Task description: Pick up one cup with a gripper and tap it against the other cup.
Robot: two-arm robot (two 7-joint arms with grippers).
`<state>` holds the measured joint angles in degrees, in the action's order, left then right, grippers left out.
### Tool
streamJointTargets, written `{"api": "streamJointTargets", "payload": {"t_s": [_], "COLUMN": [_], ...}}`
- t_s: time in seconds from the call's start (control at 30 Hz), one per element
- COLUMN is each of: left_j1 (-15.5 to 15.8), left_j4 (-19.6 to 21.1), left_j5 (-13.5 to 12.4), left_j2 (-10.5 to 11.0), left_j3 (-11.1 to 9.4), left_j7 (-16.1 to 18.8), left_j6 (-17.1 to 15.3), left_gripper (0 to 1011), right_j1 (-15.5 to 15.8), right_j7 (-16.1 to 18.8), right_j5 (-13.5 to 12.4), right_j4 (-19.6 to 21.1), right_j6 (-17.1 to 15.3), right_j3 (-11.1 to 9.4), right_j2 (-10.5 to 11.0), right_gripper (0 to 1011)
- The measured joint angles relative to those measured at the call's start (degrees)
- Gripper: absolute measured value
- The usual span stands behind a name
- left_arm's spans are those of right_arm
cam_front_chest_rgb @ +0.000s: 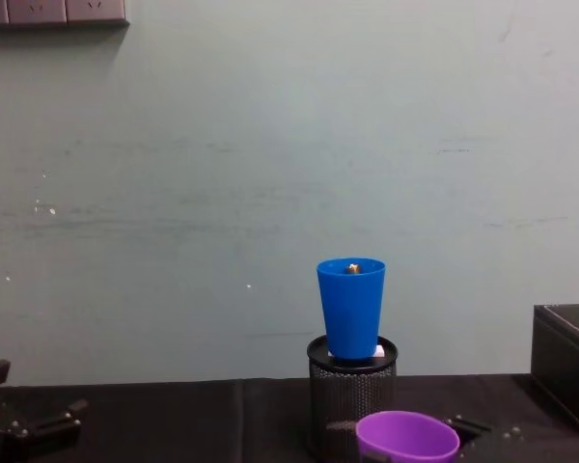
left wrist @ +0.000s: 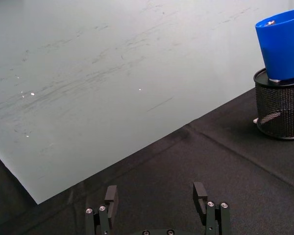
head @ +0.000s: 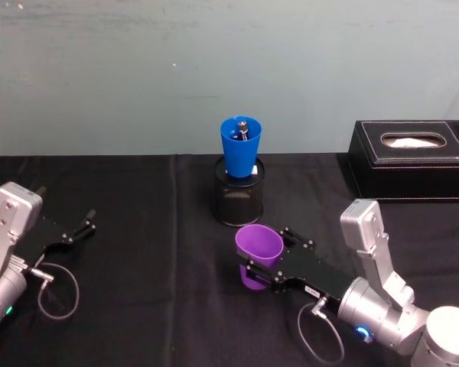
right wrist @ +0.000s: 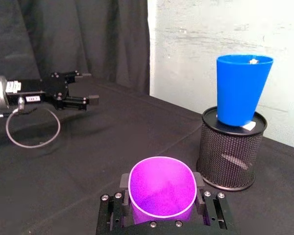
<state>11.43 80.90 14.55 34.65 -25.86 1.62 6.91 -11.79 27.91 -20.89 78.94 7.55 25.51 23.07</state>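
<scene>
The purple cup (head: 258,245) is in front of the black mesh pen holder (head: 239,195), a short gap away, and leans a little. My right gripper (head: 264,258) is shut on it, one finger on each side of its body (right wrist: 161,188). Its rim also shows at the bottom of the chest view (cam_front_chest_rgb: 407,436). The blue cup (head: 240,145) stands upright on the flat top of the pen holder (right wrist: 230,152), with a small dark object inside it. My left gripper (head: 80,225) rests open at the far left over the black cloth, away from both cups.
A black tissue box (head: 409,157) stands at the back right of the table. A grey wall runs close behind the pen holder. A thin cable loops under the left arm (head: 57,290). Open black cloth lies between the left gripper and the cups.
</scene>
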Motion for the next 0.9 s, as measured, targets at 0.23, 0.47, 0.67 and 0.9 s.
{"api": "streamJointTargets", "payload": {"t_s": [0.23, 0.47, 0.67, 0.9], "left_j1": [0.0, 0.0, 0.0, 0.0], "left_j4": [0.0, 0.0, 0.0, 0.0], "left_j5": [0.0, 0.0, 0.0, 0.0], "left_j2": [0.0, 0.0, 0.0, 0.0], "left_j3": [0.0, 0.0, 0.0, 0.0], "left_j7": [0.0, 0.0, 0.0, 0.0], "left_j6": [0.0, 0.0, 0.0, 0.0], "left_gripper": [1000, 1000, 1000, 1000], "right_j1": [0.3, 0.4, 0.4, 0.3], "right_j7": [-0.4, -0.6, -0.6, -0.5], "right_j5": [2.0, 2.7, 2.6, 2.5], "right_j4": [-1.7, -2.1, -2.1, -2.0], "right_j6": [1.8, 2.4, 2.3, 2.2], "right_j3": [-0.3, -0.5, -0.5, -0.4], "right_j2": [-1.2, -1.5, -1.5, -1.4], "right_gripper": [739, 739, 800, 958]}}
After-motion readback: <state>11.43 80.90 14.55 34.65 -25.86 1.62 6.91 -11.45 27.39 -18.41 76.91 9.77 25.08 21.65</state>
